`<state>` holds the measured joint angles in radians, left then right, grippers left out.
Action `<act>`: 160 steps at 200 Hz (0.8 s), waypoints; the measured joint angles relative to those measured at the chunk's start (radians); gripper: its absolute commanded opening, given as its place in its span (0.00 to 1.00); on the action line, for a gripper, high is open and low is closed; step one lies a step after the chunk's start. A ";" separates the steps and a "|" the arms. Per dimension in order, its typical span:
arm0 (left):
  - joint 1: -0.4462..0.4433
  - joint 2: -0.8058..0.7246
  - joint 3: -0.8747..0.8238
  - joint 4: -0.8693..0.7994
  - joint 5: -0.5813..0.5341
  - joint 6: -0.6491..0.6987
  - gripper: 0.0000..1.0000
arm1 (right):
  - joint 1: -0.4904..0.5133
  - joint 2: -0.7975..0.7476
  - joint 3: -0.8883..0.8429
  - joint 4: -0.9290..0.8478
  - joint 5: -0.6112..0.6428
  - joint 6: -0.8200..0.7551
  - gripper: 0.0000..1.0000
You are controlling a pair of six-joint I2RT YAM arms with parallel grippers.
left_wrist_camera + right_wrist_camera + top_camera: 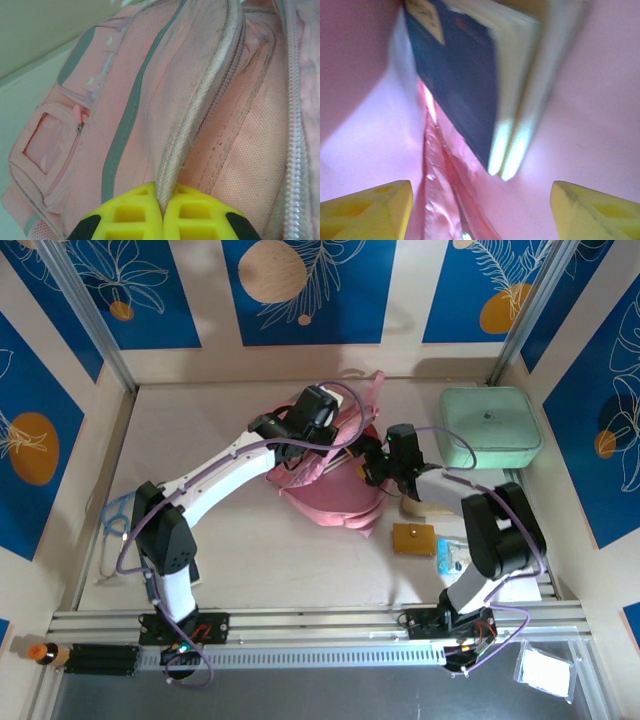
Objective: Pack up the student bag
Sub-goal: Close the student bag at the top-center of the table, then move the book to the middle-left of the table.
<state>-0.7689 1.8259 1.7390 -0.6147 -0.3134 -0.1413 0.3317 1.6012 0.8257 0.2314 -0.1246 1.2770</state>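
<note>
On the desk (230, 560), toward its far middle: the student bag (335, 495) is laid slumped, well apart from the mint-green case (488, 425).
Left gripper (162, 212): the jaws are pressed together on the zip-trimmed rim of the bag's mouth, by which the opening is held up.
Right gripper (480, 190): the jaws are spread wide inside the pink lining; nothing is pinched.
Book (465, 90): a dark-covered book is seen just ahead of the right jaws, within the bag.
Handling: the bag is judged soft, light and floppy; sagging is to be expected wherever it is not held.
Hold: the stitched rim is best taken, not a loose panel.
</note>
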 measured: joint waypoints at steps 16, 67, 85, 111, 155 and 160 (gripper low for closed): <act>0.000 0.001 -0.011 0.005 0.018 -0.008 0.00 | -0.007 -0.067 -0.060 -0.070 0.034 -0.018 0.74; 0.008 0.012 -0.072 0.046 0.147 -0.039 0.33 | -0.039 -0.309 -0.087 -0.319 0.215 -0.121 0.86; 0.010 0.013 -0.089 0.046 0.207 -0.050 0.52 | -0.065 -0.383 -0.077 -0.387 0.266 -0.167 0.88; 0.017 -0.021 -0.162 0.060 0.240 -0.080 0.74 | -0.084 -0.427 -0.025 -0.465 0.328 -0.236 0.89; 0.127 -0.222 -0.449 0.085 0.227 -0.199 0.90 | -0.059 -0.354 0.090 -0.502 0.335 -0.332 0.90; 0.154 -0.253 -0.489 0.089 0.225 -0.217 0.91 | -0.051 -0.339 0.101 -0.502 0.333 -0.338 0.91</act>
<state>-0.6147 1.5734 1.2503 -0.5255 -0.0879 -0.3584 0.2806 1.2621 0.9264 -0.2710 0.2089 0.9386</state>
